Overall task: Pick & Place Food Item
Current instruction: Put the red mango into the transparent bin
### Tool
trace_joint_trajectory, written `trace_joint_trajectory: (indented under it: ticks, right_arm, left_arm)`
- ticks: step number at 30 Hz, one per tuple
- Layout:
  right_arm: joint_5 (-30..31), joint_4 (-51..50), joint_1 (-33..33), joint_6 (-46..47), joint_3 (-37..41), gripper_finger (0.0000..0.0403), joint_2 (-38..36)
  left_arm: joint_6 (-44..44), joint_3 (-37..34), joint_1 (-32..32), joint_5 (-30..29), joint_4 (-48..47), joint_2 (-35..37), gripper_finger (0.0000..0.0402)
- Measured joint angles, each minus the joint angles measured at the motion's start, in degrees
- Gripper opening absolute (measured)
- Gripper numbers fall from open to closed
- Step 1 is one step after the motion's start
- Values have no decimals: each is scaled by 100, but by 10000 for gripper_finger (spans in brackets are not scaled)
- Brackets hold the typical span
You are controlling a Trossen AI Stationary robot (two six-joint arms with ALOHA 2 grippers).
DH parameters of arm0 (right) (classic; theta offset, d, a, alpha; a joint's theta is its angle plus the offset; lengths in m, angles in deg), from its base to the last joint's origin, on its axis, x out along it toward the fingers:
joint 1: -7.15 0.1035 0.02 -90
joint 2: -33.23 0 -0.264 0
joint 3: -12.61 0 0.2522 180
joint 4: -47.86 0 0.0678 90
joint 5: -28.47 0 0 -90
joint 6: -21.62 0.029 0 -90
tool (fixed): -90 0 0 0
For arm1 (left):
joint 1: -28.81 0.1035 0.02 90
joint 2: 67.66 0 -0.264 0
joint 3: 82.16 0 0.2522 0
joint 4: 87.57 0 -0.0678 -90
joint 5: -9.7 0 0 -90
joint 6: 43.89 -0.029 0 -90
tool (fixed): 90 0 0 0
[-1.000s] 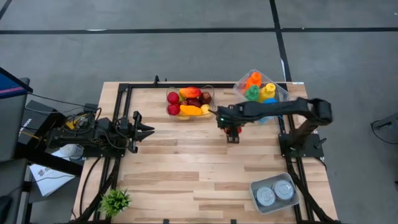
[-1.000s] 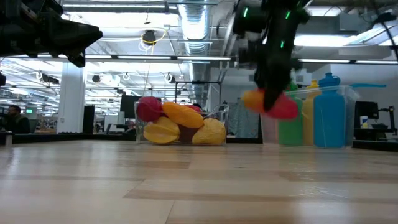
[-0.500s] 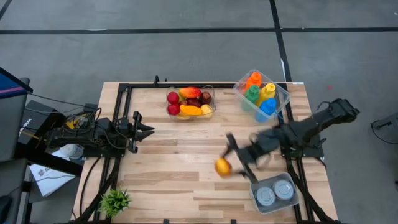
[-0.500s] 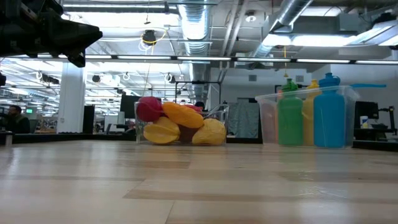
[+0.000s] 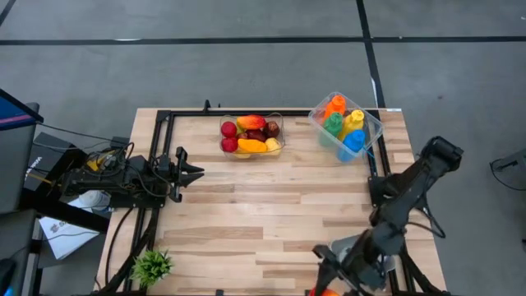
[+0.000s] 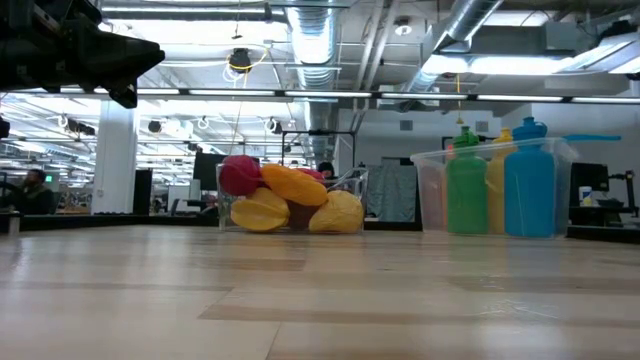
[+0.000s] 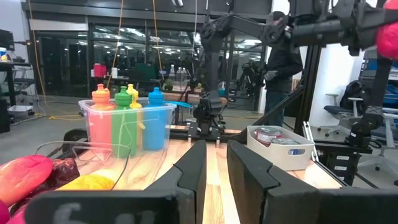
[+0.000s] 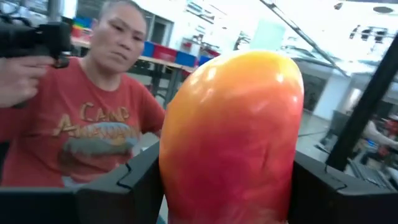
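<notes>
- Since a second ago the right gripper (image 5: 329, 284) has swung away from the fruit tub (image 5: 251, 134) to the table's near edge, carrying the mango (image 8: 231, 137) with it.
- Its fingers (image 8: 127, 186) are clamped on the mango's two sides; in the high view the fruit peeks out at the bottom edge.
- Left gripper (image 5: 196, 172) waits at the table's left side, its fingers (image 7: 189, 168) a narrow gap apart, holding nothing.
- Wooden table (image 5: 246, 214): one tub of fruit, one clear bin (image 5: 346, 123) with four coloured bottles, one potted plant (image 5: 152, 265).
- One tray with two tins (image 7: 281, 142) shows in the left wrist view.
- One person in a red shirt (image 8: 81, 134) stands beyond the table.
</notes>
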State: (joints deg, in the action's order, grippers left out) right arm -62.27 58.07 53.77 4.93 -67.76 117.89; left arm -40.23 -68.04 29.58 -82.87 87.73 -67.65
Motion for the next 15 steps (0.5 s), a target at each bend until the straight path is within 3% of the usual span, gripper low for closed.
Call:
trace_joint_trajectory:
  ticks: [9, 15]
  right_arm:
    - [1355, 245, -86, 37, 0, 245, 673]
    - [1441, 583, -425, 66, -9, 246, 922]
  left_arm:
    - [0, 0, 0, 0, 0, 0, 53]
    - [0, 0, 0, 0, 0, 0, 53]
